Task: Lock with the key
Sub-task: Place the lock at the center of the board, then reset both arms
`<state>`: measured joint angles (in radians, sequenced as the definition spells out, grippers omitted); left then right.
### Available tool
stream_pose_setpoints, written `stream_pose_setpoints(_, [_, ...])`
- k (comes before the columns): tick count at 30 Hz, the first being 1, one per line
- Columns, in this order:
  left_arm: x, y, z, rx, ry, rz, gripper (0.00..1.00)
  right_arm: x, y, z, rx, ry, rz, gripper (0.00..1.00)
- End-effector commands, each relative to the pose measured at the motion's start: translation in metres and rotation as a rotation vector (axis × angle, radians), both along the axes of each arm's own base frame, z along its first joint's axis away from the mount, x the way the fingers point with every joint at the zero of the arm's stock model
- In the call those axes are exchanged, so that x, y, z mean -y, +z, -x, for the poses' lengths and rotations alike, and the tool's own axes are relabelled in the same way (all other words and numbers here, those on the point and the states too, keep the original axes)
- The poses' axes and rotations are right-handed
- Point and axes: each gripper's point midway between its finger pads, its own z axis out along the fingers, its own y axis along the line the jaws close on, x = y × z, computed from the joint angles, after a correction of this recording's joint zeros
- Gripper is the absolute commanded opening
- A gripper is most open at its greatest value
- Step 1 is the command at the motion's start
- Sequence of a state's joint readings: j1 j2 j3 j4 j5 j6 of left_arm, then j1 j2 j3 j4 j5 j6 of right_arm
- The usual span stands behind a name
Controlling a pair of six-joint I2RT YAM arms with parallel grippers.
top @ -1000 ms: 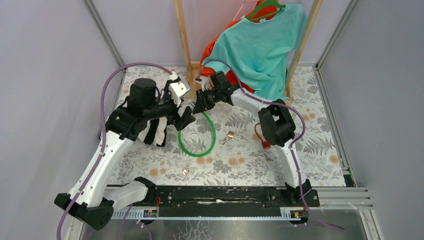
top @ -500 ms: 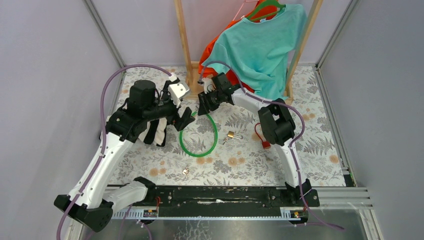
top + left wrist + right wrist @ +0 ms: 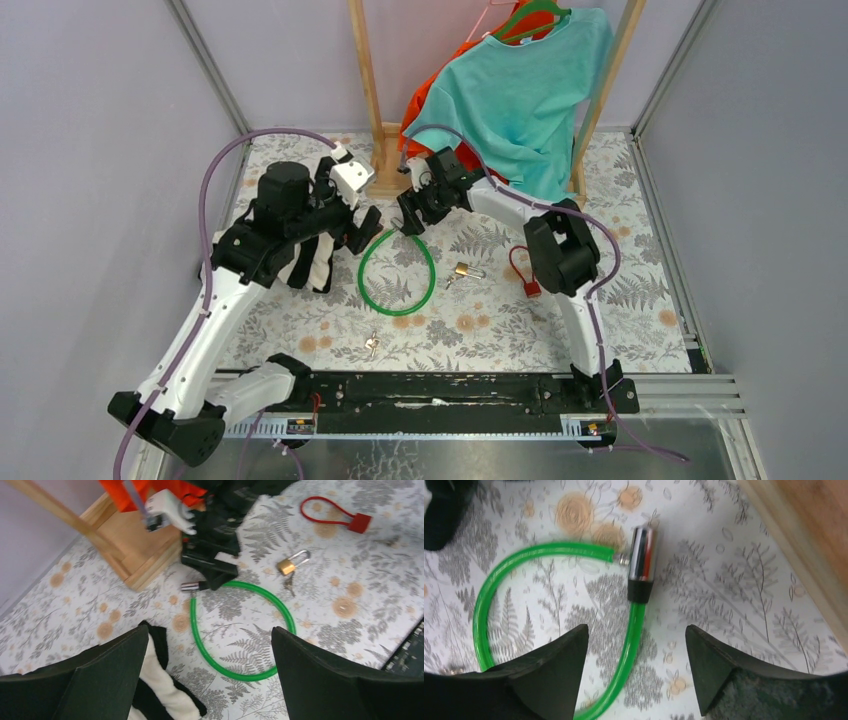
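1. My left jaws stand wide open and hold nothing; their two black fingers (image 3: 100, 677) frame the view from my left wrist, above the worktop (image 3: 620, 300).
2. My right jaws are open too, their fingers (image 3: 544, 680) spread with nothing between them. They hang just over the chrome barrel (image 3: 643, 562) of the green cable lock (image 3: 398, 311).
3. The cable lock lies flat on the worktop in a loop. One end sits in the barrel; the other ends right at its side, and I cannot tell whether it is seated.
4. A brass padlock (image 3: 463, 270) lies to the right of the loop, shackle pointing right, with small keys (image 3: 289, 582) touching it.
5. A red cable lock (image 3: 531, 287) lies further right, apart from the padlock.
6. A loose key (image 3: 372, 344) lies near the front edge of the worktop, well apart from both my jaws.
7. A black and white cloth (image 3: 310, 265) lies under my left arm, beside the loop.
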<state>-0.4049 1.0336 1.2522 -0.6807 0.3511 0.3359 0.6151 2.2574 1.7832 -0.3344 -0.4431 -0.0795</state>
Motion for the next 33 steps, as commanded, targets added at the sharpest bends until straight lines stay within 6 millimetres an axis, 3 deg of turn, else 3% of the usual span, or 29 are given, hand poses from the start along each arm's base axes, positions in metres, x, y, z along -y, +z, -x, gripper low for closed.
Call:
stream_pose_setpoints(1, [-0.023,0.006,-0.035,0.081,0.202,-0.021,1.0,0.01,0.058,0.013,0.179,0.058,0.032,0.81])
stream_pose_setpoints(3, [-0.034,0.002,-0.045,0.116,0.277,-0.033,1.0,0.023,0.064,0.023,0.207,0.072,0.054,0.87])
stream_pose_setpoints(5, [-0.043,-0.003,-0.053,0.156,0.332,-0.053,1.0,0.036,0.069,0.034,0.228,0.084,0.079,1.0])
stream_pose_setpoints(10, [-0.054,-0.024,-0.069,0.195,0.381,-0.116,1.0,0.084,0.087,0.058,0.324,0.068,0.183,0.99])
stream_pose_setpoints(15, [-0.055,-0.031,-0.084,0.219,0.415,-0.065,1.0,0.14,0.099,0.083,0.467,0.006,0.267,0.99])
stream_pose_setpoints(19, [-0.063,-0.038,-0.097,0.217,0.471,0.013,1.0,0.185,0.121,0.086,0.593,-0.154,0.295,0.99])
stream_pose_setpoints(22, [-0.069,-0.041,-0.105,0.19,0.518,0.1,1.0,0.216,0.145,0.08,0.64,-0.306,0.217,0.99])
stream_pose_setpoints(26, [-0.079,-0.042,-0.112,0.17,0.575,0.167,1.0,0.237,0.17,0.073,0.684,-0.429,0.129,0.99])
stream_pose_setpoints(33, [-0.083,-0.038,-0.099,0.219,0.539,0.219,1.0,0.241,0.183,0.073,0.682,-0.516,0.043,0.99])
